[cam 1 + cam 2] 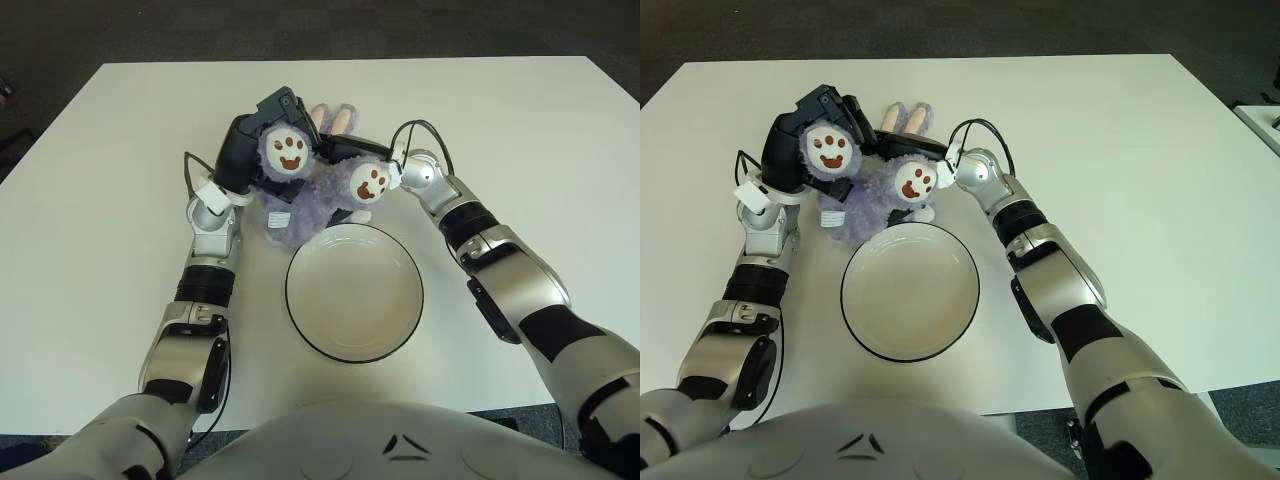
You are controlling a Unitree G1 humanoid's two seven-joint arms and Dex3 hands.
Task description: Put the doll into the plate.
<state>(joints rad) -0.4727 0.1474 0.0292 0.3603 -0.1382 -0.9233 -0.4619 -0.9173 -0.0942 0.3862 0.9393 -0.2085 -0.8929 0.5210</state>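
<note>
At the far side of the round white black-rimmed plate [353, 291], on the white surface [520, 130]: fluffy lilac plush doll [310, 195] with brown paw-print soles turned up, held by the left hand only. Left hand [262, 137] curled over the left paw, forearm reaching straight away from the body. Right hand [350, 152] open at the doll behind the right paw, elbow bent, forearm angled in from the right.

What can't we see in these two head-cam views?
- Right hand fingers: both views, buried behind the fluffy purple plush doll.
- Doll's face: both views, turned away; only pawprint feet and ears show.
- Left hand fingertips: hidden behind the doll's foot.
- White black-rimmed plate: fully visible.
</note>
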